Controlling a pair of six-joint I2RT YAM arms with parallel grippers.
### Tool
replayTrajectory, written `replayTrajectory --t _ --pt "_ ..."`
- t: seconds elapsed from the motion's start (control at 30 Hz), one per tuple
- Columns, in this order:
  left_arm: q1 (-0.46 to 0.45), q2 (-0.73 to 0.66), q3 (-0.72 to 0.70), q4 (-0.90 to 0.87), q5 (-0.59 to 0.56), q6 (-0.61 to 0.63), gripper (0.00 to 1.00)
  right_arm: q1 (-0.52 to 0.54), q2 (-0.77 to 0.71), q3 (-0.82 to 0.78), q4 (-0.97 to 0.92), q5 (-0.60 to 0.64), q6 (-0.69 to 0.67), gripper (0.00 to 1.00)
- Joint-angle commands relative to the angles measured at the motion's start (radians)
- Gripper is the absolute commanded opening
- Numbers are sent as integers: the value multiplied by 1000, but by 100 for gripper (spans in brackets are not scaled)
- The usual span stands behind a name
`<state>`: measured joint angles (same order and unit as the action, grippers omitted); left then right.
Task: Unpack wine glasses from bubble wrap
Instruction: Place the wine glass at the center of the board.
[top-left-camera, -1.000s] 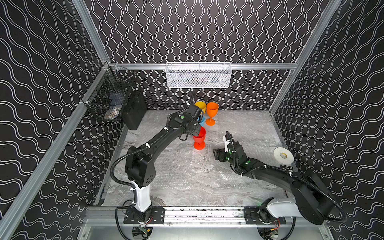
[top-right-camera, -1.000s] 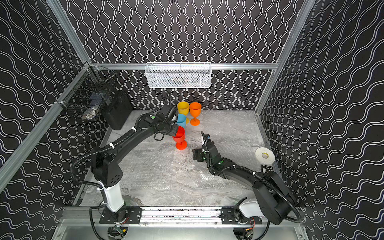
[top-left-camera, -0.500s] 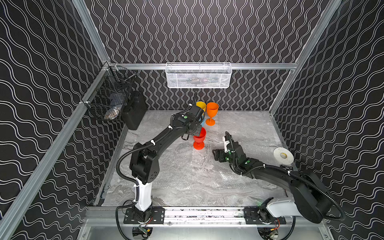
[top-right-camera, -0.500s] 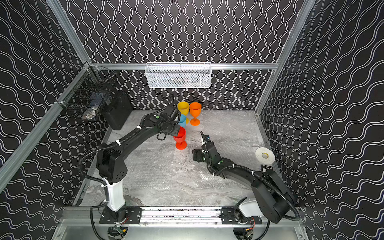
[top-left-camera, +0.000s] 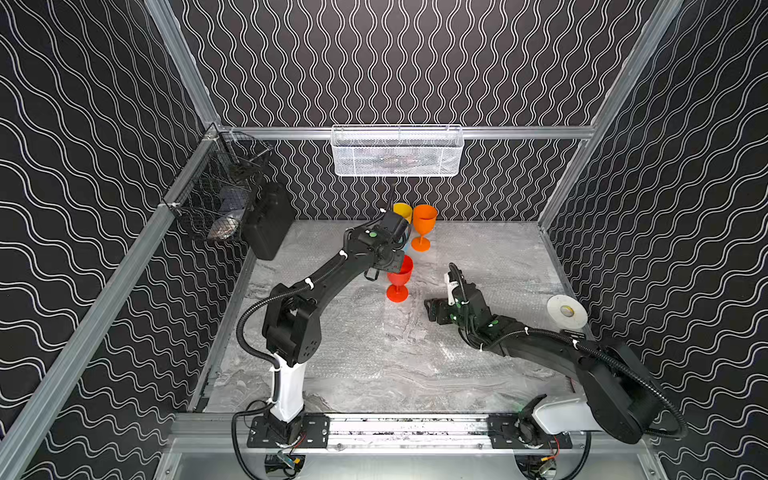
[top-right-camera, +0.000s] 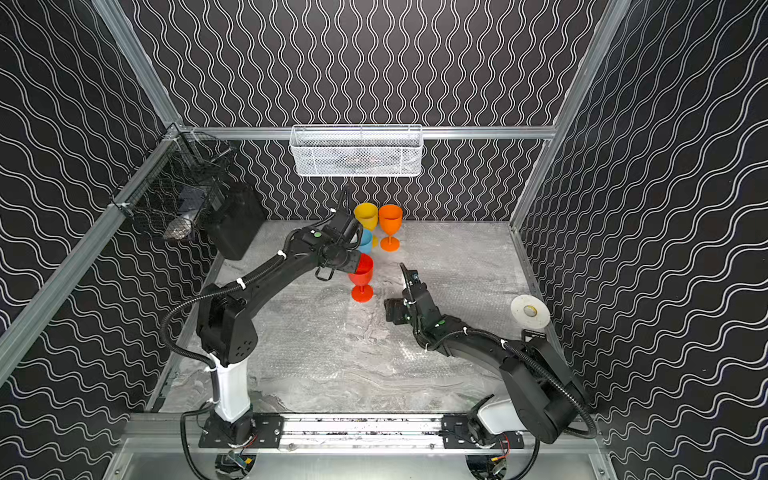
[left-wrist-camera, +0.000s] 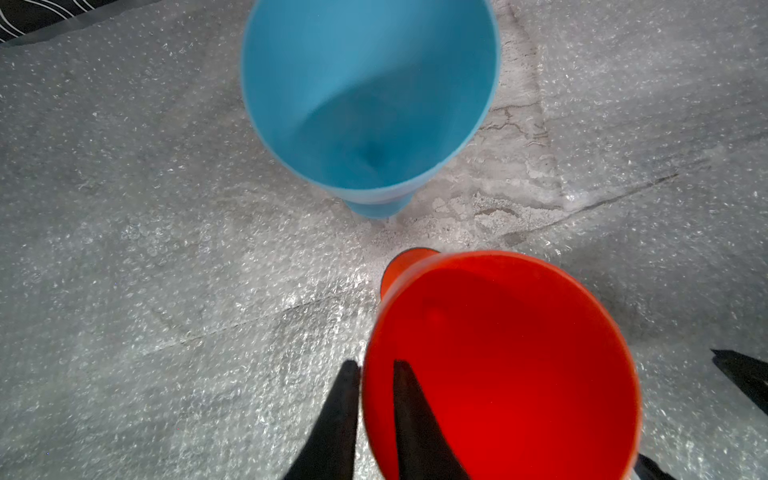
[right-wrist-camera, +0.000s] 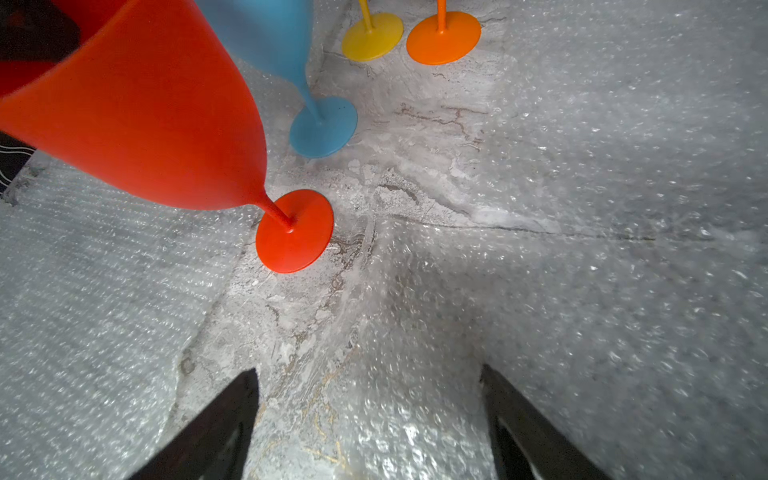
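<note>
Left claw (left-wrist-camera: 375, 365) astride the rim of the red glass (left-wrist-camera: 498, 365)
One finger inside the bowl, one outside, barely parted; whether they pinch it, I cannot tell. The glass stands on the counter (right-wrist-camera: 415, 137). Right claw (right-wrist-camera: 368, 372) gapes empty over bubble wrap (right-wrist-camera: 582, 208).

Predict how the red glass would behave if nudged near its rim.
Likely to tip rather than slide: the red glass carries a wide bowl on a thin stem over a small round foot. It looks like opaque plastic, so probably light, stiff and not brittle. Once down, its round bowl would probably roll in a curve across the bubble wrap.
</note>
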<state>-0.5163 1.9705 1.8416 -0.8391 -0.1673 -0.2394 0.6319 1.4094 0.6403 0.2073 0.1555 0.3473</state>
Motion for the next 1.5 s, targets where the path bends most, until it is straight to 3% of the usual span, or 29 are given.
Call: replayTrajectory --t 0.0,0.43,0.67,0.87,1.03,1.13,1.27,1.47 --pt "1 -1 7 -1 -5 -6 25 -1 7 10 33 -2 5 84" --pt "-3 -96 -15 -15 -36 -24 48 -1 18 13 32 5 2 84" --pt "-2 -258 -166 52 -73 -46 50 -12 33 11 36 16 6 84" --pt "0 -452 -382 180 -137 -72 54 -27 28 20 13 34 20 84" --pt "22 -628 -616 315 -212 -100 60 -53 -58 46 -76 112 31 89" --pt "59 -727 -789 434 -246 -110 60 -101 -120 45 -92 99 33 91" --pt "130 -799 -962 539 -241 -160 60 -171 -184 58 -128 94 37 97" --pt "184 -851 -1125 667 -329 -166 64 -302 -268 117 -265 247 73 100"
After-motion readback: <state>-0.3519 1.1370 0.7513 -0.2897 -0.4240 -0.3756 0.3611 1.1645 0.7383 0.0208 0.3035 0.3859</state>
